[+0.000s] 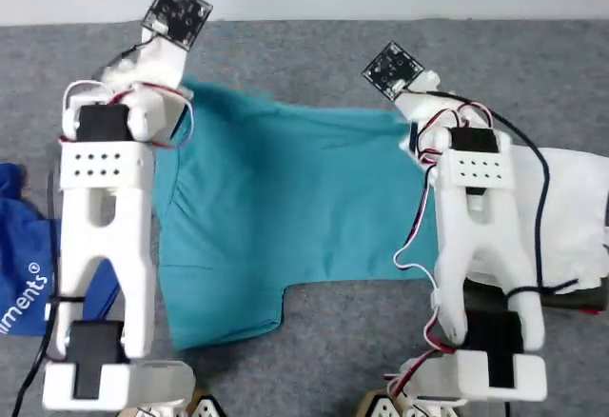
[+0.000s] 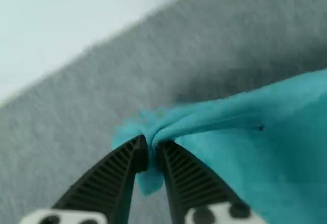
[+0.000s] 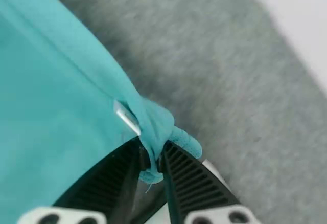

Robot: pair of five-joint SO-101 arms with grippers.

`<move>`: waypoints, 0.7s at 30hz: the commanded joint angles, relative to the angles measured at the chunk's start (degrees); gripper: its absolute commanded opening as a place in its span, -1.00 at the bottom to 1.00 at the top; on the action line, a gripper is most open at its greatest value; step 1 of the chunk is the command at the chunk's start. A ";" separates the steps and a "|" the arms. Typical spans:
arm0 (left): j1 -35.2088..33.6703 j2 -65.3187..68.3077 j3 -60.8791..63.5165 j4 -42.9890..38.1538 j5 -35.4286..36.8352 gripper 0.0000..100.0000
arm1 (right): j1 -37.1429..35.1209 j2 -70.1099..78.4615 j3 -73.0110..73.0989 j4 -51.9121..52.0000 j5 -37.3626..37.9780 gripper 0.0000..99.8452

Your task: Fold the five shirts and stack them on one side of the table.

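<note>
The teal shirt [image 1: 285, 208] lies spread on the desk [image 1: 324, 55] between the arms. The left claw [image 2: 148, 150] is clamped on bunched cloth at one far corner, and the right claw [image 3: 152, 155] likewise at the other. To fold well, I'd judge both should lift together, keeping that edge taut and level, then carry it toward the near hem so the edges meet squarely without dragging the body askew.

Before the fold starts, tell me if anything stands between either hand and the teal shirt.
Nothing does. The left hand is shut on a bunched edge of the teal shirt, and the right hand pinches another edge. The dark blue shirt and the white cloth lie off to the sides.
</note>
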 commanded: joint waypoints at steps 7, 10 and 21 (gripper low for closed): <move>0.53 -4.48 -0.22 27.78 -11.43 -0.97 | 0.66 -5.32 -4.48 16.48 0.53 -0.98; 0.35 -4.92 1.98 31.21 -12.48 -0.97 | 0.66 -5.41 -4.48 22.46 3.60 -0.98; 0.62 -5.10 27.56 31.21 -16.00 -0.97 | 1.10 -5.14 -4.40 34.15 10.02 -0.98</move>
